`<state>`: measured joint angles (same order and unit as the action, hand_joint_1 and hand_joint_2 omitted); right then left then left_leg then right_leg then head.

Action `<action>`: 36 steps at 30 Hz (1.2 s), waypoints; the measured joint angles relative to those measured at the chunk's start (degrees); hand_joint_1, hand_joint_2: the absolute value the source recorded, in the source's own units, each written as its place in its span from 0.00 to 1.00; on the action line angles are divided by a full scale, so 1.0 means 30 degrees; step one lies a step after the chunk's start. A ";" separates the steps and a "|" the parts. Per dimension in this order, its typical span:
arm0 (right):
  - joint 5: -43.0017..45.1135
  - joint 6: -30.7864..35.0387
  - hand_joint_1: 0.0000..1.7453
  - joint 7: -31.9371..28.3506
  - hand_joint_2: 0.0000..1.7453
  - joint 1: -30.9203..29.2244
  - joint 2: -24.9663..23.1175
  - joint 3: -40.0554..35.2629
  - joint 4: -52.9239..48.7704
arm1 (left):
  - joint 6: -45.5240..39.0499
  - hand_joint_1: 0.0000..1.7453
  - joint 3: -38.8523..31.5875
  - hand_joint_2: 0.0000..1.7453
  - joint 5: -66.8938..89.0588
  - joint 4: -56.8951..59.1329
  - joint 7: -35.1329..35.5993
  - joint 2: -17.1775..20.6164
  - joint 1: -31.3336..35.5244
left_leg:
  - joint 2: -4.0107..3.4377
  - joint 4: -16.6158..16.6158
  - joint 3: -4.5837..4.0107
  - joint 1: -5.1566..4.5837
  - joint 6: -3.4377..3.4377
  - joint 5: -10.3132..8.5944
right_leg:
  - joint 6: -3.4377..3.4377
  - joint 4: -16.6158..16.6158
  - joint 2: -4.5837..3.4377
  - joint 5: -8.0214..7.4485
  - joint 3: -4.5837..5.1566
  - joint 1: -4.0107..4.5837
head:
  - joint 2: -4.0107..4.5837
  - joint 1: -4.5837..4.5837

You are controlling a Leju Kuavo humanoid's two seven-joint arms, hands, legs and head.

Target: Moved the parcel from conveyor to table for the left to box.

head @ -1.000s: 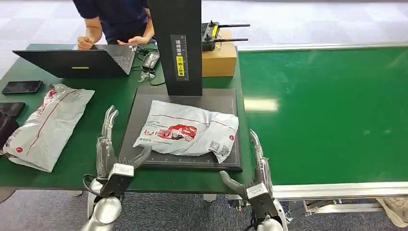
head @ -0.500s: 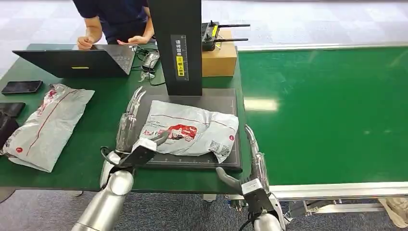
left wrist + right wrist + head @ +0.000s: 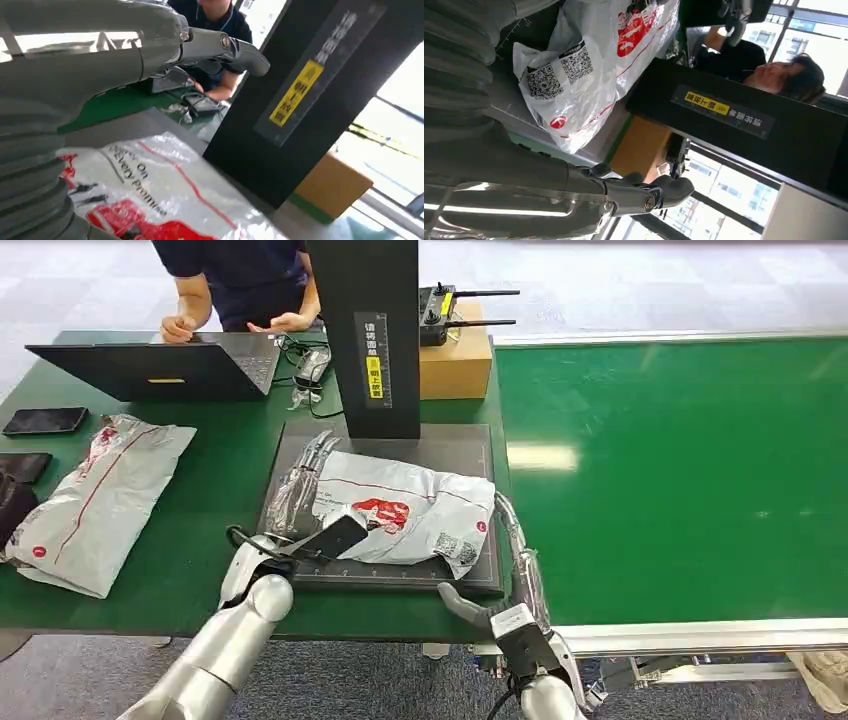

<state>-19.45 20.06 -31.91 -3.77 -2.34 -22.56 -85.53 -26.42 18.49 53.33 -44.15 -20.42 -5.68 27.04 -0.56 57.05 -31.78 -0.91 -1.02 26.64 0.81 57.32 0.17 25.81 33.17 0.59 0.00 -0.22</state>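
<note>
1. Since the earlier frames the left hand has moved forward and in from the bare desk to the near-left end of the parcel; the right hand has edged slightly toward the parcel's right end.
2. The green conveyor stretches along the right.
3. The dark weighing platform sits on the desk under a black post.
4. The grey parcel lies flat on that platform, red print up.
5. A second grey bag lies well to the left on the desk.
6. Left hand: fingers spread and extended over the parcel's left edge, thumb on its top; no firm grasp is visible.
7. Right hand: fingers apart, holding nothing, just beside the platform's near-right corner.
</note>
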 measured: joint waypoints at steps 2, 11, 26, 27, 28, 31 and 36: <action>0.0000 -0.0087 0.00 0.0029 1.00 -0.0020 0.0000 -0.0051 0.0015 | 0.0268 0.00 0.0029 1.00 0.0261 0.0477 0.0247 0.0000 0.0138 | 0.0000 0.0000 -0.0002 0.0000 0.0000 0.0000 | 0.0000 0.0000 0.0000 0.0000 0.0001 0.0000 | 0.0000 0.0000; 0.0015 -0.0211 0.00 0.0131 1.00 -0.0205 -0.0007 -0.0372 0.0153 | 0.1879 0.00 0.0335 1.00 0.1748 0.3592 0.1677 0.0000 0.1766 | 0.0002 0.0000 -0.0001 0.0000 0.0000 -0.0002 | 0.0000 0.0001 0.0003 -0.0001 -0.0002 0.0000 | 0.0000 0.0007; -0.0065 -0.0320 0.00 0.0226 1.00 -0.0258 -0.0102 -0.0466 0.0153 | 0.2644 0.00 0.0634 1.00 0.2767 0.6162 0.2580 0.0000 0.3198 | 0.0002 0.0000 0.0011 0.0000 0.0002 -0.0003 | 0.0001 0.0003 0.0002 -0.0002 -0.0014 0.0000 | 0.0000 0.0000; -0.0065 -0.0320 0.00 0.0233 1.00 -0.0258 -0.0109 -0.0466 0.0153 | 0.2651 0.00 0.0663 1.00 0.2855 0.6242 0.2660 -0.0007 0.3210 | 0.0002 0.0000 0.0014 0.0000 0.0002 -0.0003 | 0.0002 0.0003 0.0002 -0.0002 -0.0017 0.0000 | 0.0000 0.0000; -0.0065 -0.0320 0.00 0.0233 1.00 -0.0258 -0.0109 -0.0466 0.0160 | 0.2651 0.00 0.0714 1.00 0.2914 0.6301 0.2711 -0.0007 0.3219 | 0.0002 0.0000 0.0017 0.0000 0.0002 -0.0003 | 0.0001 0.0003 0.0003 -0.0002 -0.0022 0.0000 | 0.0000 0.0000; -0.0066 -0.0422 0.00 0.0226 1.00 -0.0268 -0.0109 -0.0466 0.0225 | 0.2651 0.00 0.0867 1.00 0.3074 0.6461 0.2951 -0.0007 0.3218 | 0.0003 -0.0001 0.0030 0.0000 0.0002 -0.0003 | 0.0001 0.0003 0.0003 -0.0002 -0.0038 0.0000 | 0.0000 0.0000; -0.0066 -0.0539 0.00 0.0233 1.00 -0.0405 -0.0131 -0.0466 0.0401 | 0.2746 0.00 0.0925 1.00 0.3329 0.6622 0.3229 -0.0015 0.3248 | 0.0003 -0.0001 0.0068 0.0000 0.0001 -0.0005 | 0.0001 0.0002 0.0005 -0.0005 -0.0076 0.0000 | 0.0000 0.0000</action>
<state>-19.65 18.45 -31.21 -4.99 -2.73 -23.96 -84.32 -18.18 21.27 63.32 -24.28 -10.73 -5.73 36.78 -0.55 57.04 -31.57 -0.91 -1.02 26.63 0.81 57.33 0.19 25.80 32.94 0.59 0.00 -0.22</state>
